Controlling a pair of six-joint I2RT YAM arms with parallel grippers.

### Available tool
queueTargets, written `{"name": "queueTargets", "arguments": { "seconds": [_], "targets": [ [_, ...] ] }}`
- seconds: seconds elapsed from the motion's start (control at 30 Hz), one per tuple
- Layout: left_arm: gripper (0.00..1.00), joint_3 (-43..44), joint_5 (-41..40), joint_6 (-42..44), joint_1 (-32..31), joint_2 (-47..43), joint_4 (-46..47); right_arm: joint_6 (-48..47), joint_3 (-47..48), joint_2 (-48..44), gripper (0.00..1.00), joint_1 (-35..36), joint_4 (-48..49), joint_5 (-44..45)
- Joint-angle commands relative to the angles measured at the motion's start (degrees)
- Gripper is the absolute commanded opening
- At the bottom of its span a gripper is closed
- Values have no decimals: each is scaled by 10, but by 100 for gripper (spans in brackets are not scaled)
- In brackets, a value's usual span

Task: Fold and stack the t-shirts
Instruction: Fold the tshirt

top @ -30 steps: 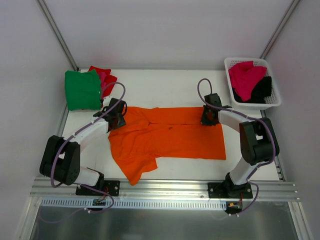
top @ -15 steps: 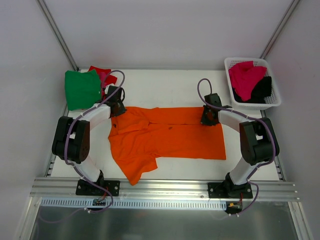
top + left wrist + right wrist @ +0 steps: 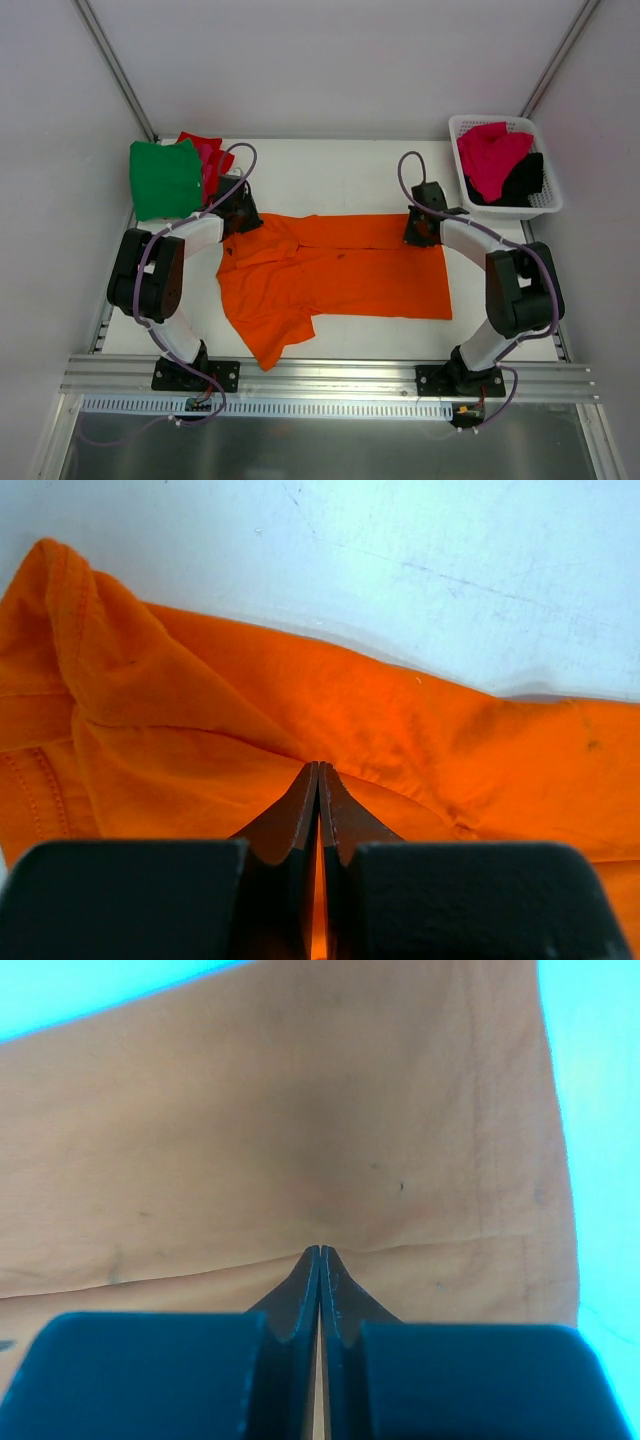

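A bright orange t-shirt (image 3: 340,275) lies spread across the middle of the table, one sleeve trailing toward the front edge. My left gripper (image 3: 243,215) sits at its far-left corner, shut, with cloth pinched at the tips (image 3: 318,770) and folds radiating from them. At the far-right corner my right gripper (image 3: 420,232) is shut too, with a crease of the cloth (image 3: 330,1160) beneath its tips (image 3: 320,1252). A folded green t-shirt (image 3: 165,180) lies on a red one (image 3: 212,160) at the far left.
A white lattice basket (image 3: 490,119) at the far right corner holds a magenta-pink t-shirt (image 3: 490,155) and a black one (image 3: 525,180). The green and red pile lies just beyond the left gripper. A metal rail (image 3: 330,375) runs along the table's near edge.
The left gripper has moved up along the shirt's left edge to the far-left corner and closed on the cloth. The right gripper has stayed shut in place.
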Motion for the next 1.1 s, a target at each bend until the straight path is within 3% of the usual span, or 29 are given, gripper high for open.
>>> {"name": "queueTargets", "arguments": {
  "seconds": [0.0,0.43,0.8,1.07],
  "targets": [
    [0,5,20,16,0,-15,19,-19,49,-31,0,3,-25,26],
    [0,-3,12,15,0,-7,7,-6,151,114,1,-41,-89,56],
    [0,-3,5,-14,1,-45,-72,12,113,96,1,-43,-89,60],
    [0,5,-28,-41,0,-13,-164,19,102,102,1,-42,-87,55]
  ]
}}
